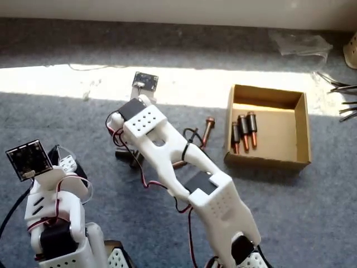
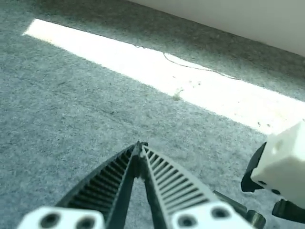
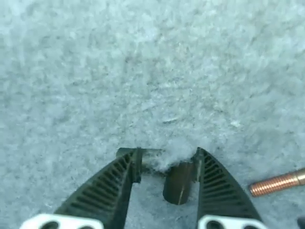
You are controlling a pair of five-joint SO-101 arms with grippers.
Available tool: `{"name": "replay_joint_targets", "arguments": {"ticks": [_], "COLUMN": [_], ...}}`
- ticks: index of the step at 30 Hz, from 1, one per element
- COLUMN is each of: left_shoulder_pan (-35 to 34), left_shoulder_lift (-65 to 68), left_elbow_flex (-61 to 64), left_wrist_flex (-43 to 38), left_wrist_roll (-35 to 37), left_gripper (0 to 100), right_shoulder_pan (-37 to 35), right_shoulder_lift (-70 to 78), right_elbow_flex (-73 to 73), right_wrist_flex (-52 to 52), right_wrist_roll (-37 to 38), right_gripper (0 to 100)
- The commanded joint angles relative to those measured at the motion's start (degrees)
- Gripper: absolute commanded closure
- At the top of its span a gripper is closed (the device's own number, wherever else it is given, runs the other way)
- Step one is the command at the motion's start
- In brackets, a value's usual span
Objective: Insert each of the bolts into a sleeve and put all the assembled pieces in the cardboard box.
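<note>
Right wrist view has the right gripper (image 3: 167, 155) low over the carpet, fingers apart, with a dark sleeve (image 3: 178, 183) lying between them. Whether either finger touches it I cannot tell. A copper bolt (image 3: 279, 183) lies near the sleeve. In the high view, a bolt (image 1: 207, 129) lies a little left of the box (image 1: 304, 128), and three assembled pieces (image 1: 244, 131) stand against the box's near-left inner wall. The left gripper (image 2: 139, 145) hangs farther from the box than the right one, its fingers together on nothing. The step in hand looks like picking up a sleeve. Next, the fingers need to close squarely on it and lift, leaving its bore free for a bolt.
</note>
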Motion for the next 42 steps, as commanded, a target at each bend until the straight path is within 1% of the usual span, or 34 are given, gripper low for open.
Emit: {"name": "replay_joint_targets", "arguments": {"ticks": [1,3,4,7,10,24,28,33,42], "left_shoulder_pan": [-3.4,-4.7,-4.9,-4.9,-4.9,-4.9,-4.8,-4.8,-4.8], "left_shoulder_lift": [0.1,0.1,0.1,0.1,0.1,0.1,0.1,0.1,0.1], "left_elbow_flex": [-0.5,-0.5,-0.5,-0.4,-0.4,-0.3,0.7,2.3,2.4], "left_wrist_flex": [-1.7,-1.7,-1.7,-1.8,-1.8,-1.8,-2.1,-4.6,-4.6], "left_wrist_roll": [-0.2,-0.2,-0.2,-0.2,-0.2,-0.2,-0.2,-0.2,-0.2], "left_gripper": [99,99,99,99,99,99,99,99,99], "right_shoulder_pan": [-0.3,0.3,0.5,0.5,-1.0,-3.6,-2.6,-0.7,0.6], "right_shoulder_lift": [-0.5,0.1,0.6,1.6,2.1,2.2,2.2,2.3,2.2], "right_elbow_flex": [-3.4,-3.0,-2.7,-2.6,-2.6,-2.1,-2.1,-2.0,2.2], "right_wrist_flex": [0.7,0.7,1.2,5.0,7.0,6.5,6.5,7.1,7.0], "right_wrist_roll": [-7.6,-12.7,-13.4,-13.8,-13.8,-13.8,-13.8,-13.8,-13.7], "right_gripper": [83.9,83.9,83.9,83.9,83.9,83.9,83.9,83.9,83.9]}}
